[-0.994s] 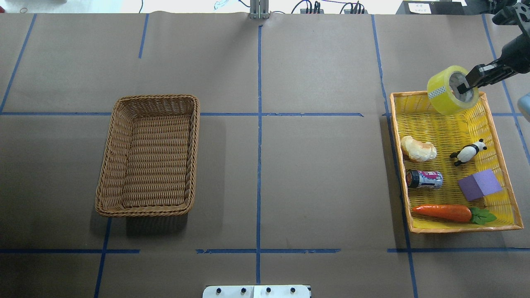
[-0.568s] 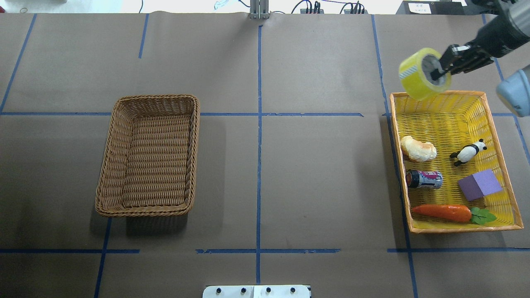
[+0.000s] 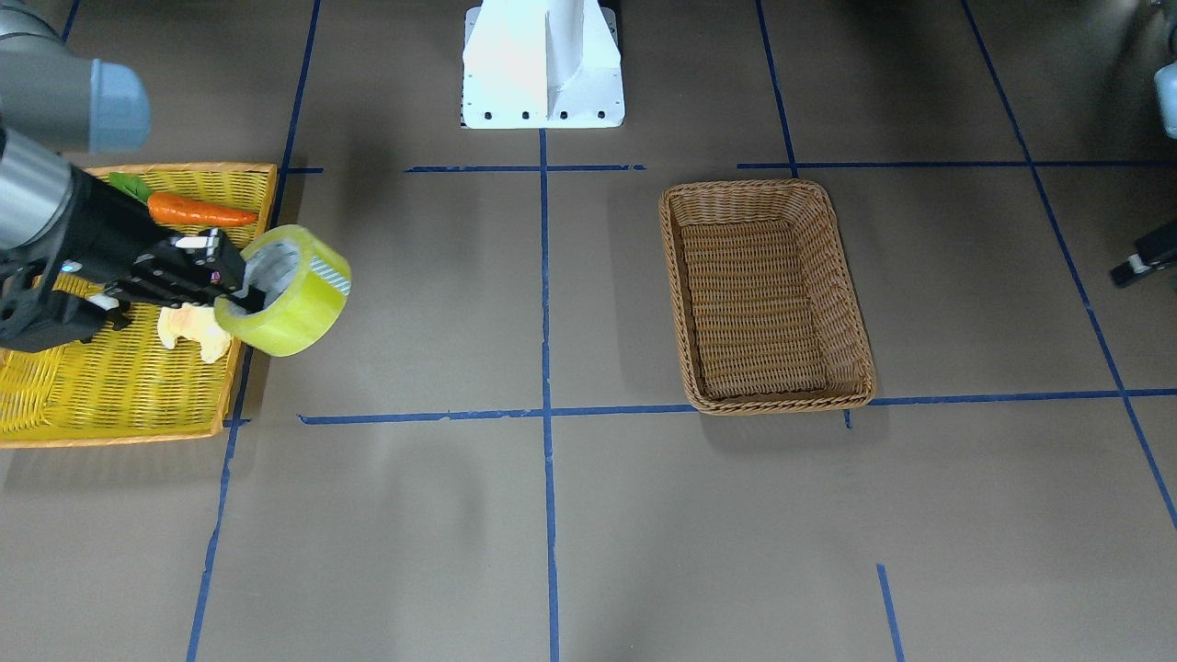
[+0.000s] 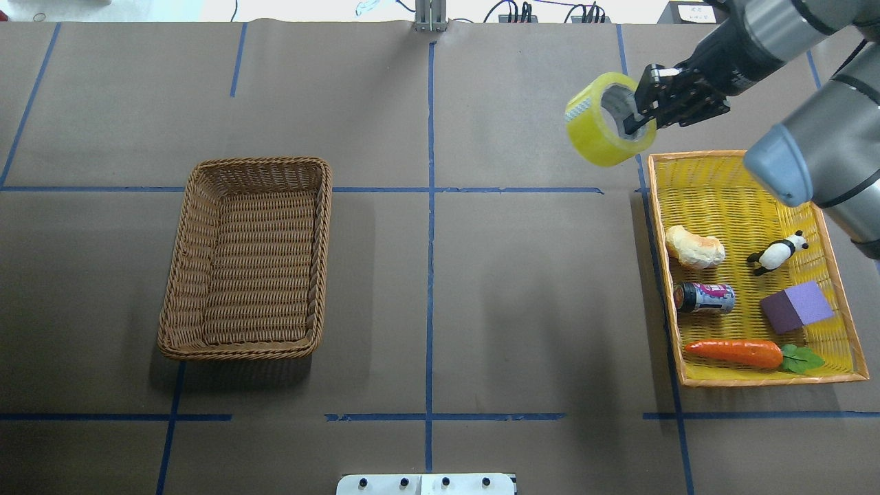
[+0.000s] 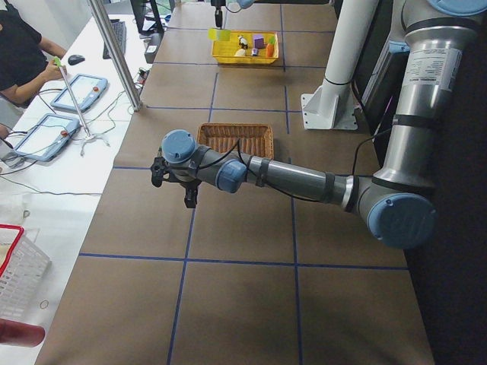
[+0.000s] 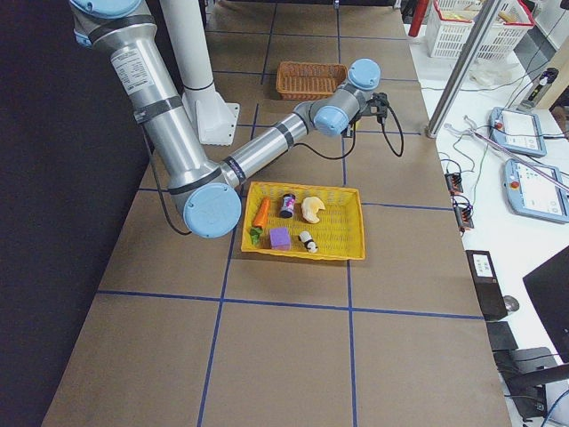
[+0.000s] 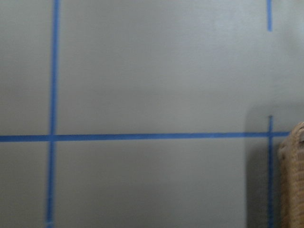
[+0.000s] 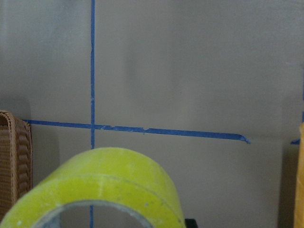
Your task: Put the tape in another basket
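1. The right gripper (image 4: 634,122) is clamped on the tape (image 4: 599,134), with one finger inside the core and the other on the outer wall. The roll hangs tilted in the air.
2. The yellow tray (image 4: 729,154) lies just beside the gripper on its wrist side. The tape is past the tray's corner, over the table.
3. The basket (image 4: 258,163) sits well apart, ahead of the roll's open face.
4. The left gripper (image 5: 173,185) hovers near the basket. Whether its fingers are apart or together cannot be told.

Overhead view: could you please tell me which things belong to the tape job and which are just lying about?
Job: tape, held by right gripper; wicker basket.
Lying about, in the yellow tray: bread toy, panda, can, purple block, carrot.
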Tool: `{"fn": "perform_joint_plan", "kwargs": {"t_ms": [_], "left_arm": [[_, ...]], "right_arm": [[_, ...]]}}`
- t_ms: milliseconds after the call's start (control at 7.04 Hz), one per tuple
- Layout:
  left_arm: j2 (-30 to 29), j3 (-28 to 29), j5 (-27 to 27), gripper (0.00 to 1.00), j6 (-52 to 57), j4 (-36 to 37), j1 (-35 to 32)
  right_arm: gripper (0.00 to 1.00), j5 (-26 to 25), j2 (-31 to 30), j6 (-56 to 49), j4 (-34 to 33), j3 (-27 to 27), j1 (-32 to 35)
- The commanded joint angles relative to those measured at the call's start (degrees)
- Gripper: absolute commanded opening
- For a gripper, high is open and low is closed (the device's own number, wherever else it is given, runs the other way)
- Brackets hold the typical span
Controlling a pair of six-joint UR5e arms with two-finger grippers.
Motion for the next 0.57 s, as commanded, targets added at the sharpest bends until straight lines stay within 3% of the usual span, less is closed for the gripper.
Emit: {"fn": "perform_joint_plan", "kwargs": {"t_ms": [0, 284, 426], "left_arm": [[-0.1, 0.0, 0.1, 1.0, -20.5, -16.1, 7.2], [-2.4, 0.0, 0.5, 1.0, -35.1, -27.2, 12.4], [-3.8, 0.0, 0.6, 1.0, -38.1, -32.0, 13.7]], "right_arm": [[0.0, -4.5, 0.1, 11.0, 6.9, 3.5, -5.2], [0.0, -18.3, -1.1, 32.7, 28.7, 3.1, -16.0], [0.0, -24.8, -2.1, 33.8, 35.3, 3.2, -20.8]]}}
